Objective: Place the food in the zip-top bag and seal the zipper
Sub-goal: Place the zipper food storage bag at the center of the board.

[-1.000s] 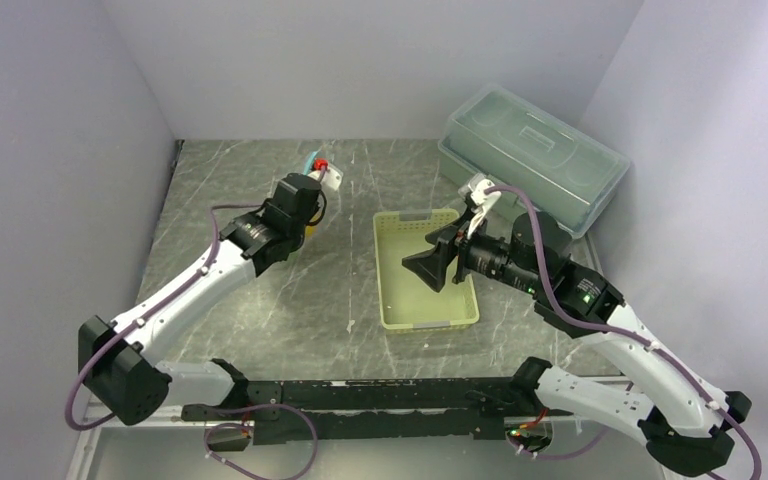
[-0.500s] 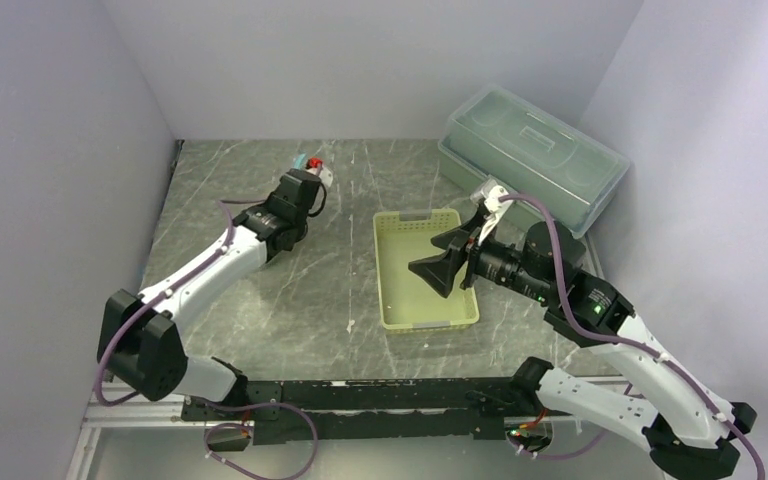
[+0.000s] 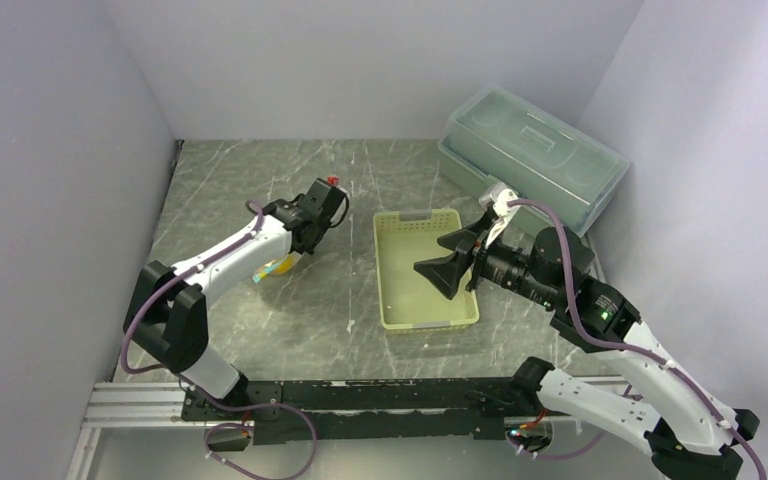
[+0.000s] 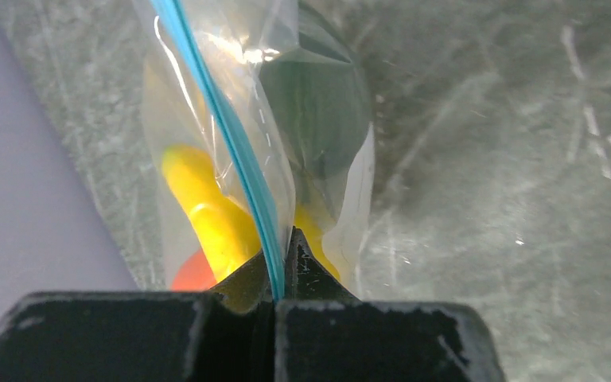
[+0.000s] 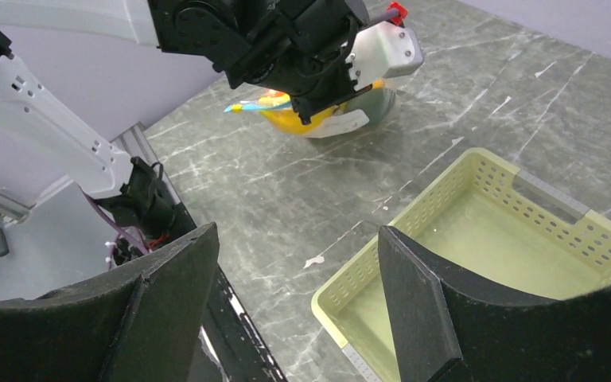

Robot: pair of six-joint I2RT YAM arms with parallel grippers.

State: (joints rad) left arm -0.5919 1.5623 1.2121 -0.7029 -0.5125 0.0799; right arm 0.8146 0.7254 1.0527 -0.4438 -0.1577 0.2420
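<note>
The zip-top bag [image 4: 280,48] is clear and crinkly with glare on the plastic, and I can see the food through it: yellow bananas [image 4: 207,215] up against the near wall, the dark green avocado [image 4: 318,103] further in, and a bit of the orange ball [image 4: 195,274] at the bottom edge of the left wrist view. The zipper [image 4: 231,151] is a thin teal strip running straight into the left gripper [image 4: 281,248], whose fingers are pinched tight on it with no gap showing.

From the right wrist cam, the bag's lower end looks to rest on the grey marbled table [image 3: 290,320], left of the pale green basket [image 3: 379,275] and well apart from it. The right gripper [image 5: 296,239] is spread wide with nothing in it, hanging over the basket's right side. The big lidded box [image 3: 530,150] sits in the far right corner.
</note>
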